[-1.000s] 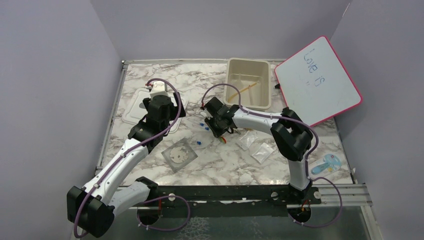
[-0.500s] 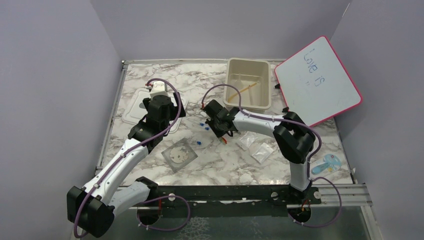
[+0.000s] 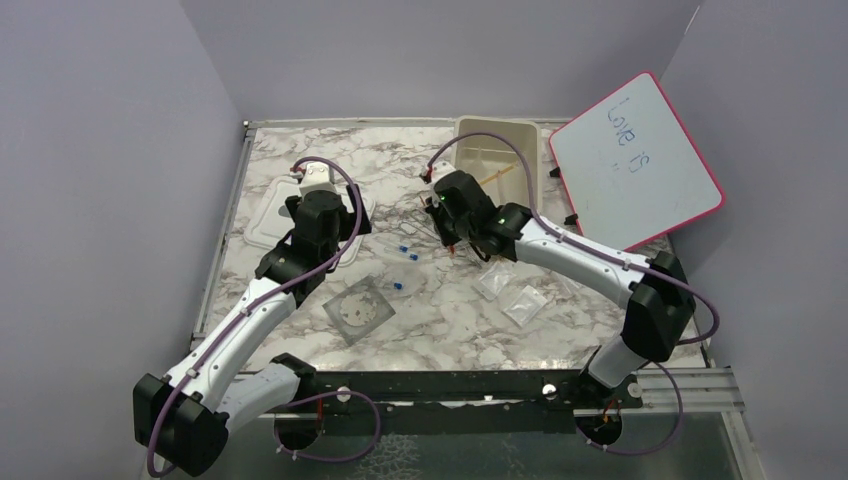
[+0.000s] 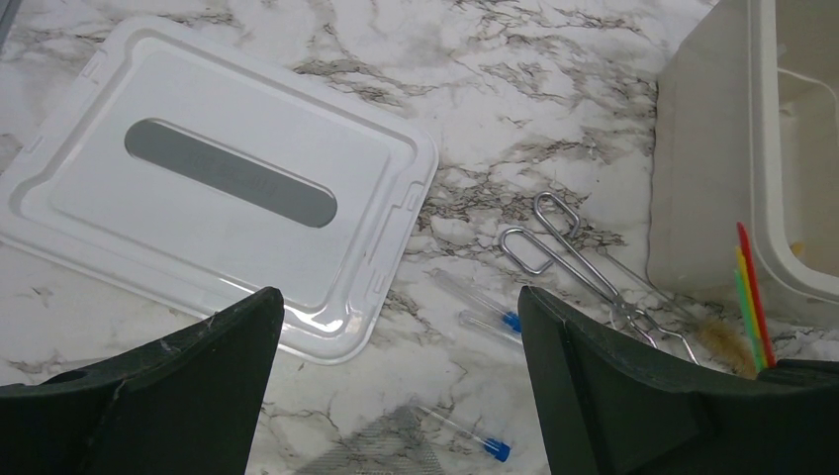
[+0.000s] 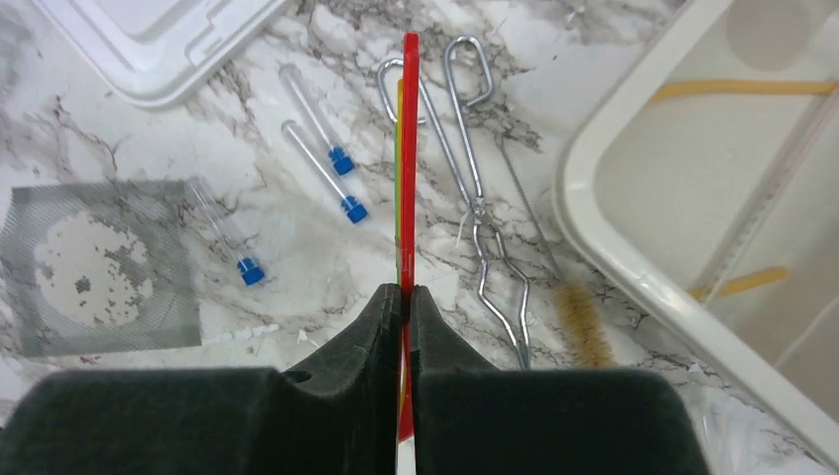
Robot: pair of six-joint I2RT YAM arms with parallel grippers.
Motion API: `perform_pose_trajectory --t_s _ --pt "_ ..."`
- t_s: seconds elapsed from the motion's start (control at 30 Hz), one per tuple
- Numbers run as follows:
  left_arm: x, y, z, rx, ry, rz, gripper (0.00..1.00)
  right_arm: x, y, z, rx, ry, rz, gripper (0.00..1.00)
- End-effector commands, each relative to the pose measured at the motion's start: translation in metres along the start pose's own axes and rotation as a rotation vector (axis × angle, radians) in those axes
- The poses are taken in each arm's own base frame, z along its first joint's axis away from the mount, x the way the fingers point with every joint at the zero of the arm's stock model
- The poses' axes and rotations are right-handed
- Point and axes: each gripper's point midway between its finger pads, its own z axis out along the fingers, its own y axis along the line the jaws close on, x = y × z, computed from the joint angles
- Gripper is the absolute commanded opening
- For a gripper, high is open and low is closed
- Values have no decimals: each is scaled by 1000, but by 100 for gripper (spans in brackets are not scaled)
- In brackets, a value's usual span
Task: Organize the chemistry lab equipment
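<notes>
Coloured thin plastic sticks [image 5: 409,148], red foremost, sit pinched in the right gripper [image 5: 408,297] in the right wrist view. Its jaws are narrowed onto them, their long axis runs straight ahead, and the beige rectangular plastic tub [image 5: 604,134] lies to their right. From above, that tub lies just beyond the right gripper and well apart from the left arm. The left wrist view shows the left gripper [image 4: 398,302] spread wide and holding nothing, by the white plastic lid [image 4: 119,208].

Bright, even, diffuse light with faint soft shadows; all three views are reasonably sharp.
</notes>
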Motion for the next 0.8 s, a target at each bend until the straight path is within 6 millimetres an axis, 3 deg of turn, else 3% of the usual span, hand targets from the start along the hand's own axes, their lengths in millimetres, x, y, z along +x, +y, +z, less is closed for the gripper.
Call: perform_pose_trajectory --t_s 0.0,0.13,0.23,0.37,0.5,0.6,0.77 --pt "-16 -7 -6 38 -33 -20 91 -45 -30 -17 82 -136 43 10" --pt "-14 -9 -4 46 -23 -16 91 -71 -66 -27 138 -200 71 11" --pt "-12 -12 -3 54 -14 -8 91 -81 -107 -31 204 -213 141 11" --pt "-11 -13 -2 63 -7 -5 91 -81 -166 -33 295 -219 268 12" --pt "-7 -16 1 72 11 1 91 -60 -213 -19 397 -163 357 12" --pt "-4 -20 3 90 26 4 91 -37 -227 2 441 -92 383 12" --pt "1 -23 5 103 46 13 91 -15 -228 35 445 -32 402 12"
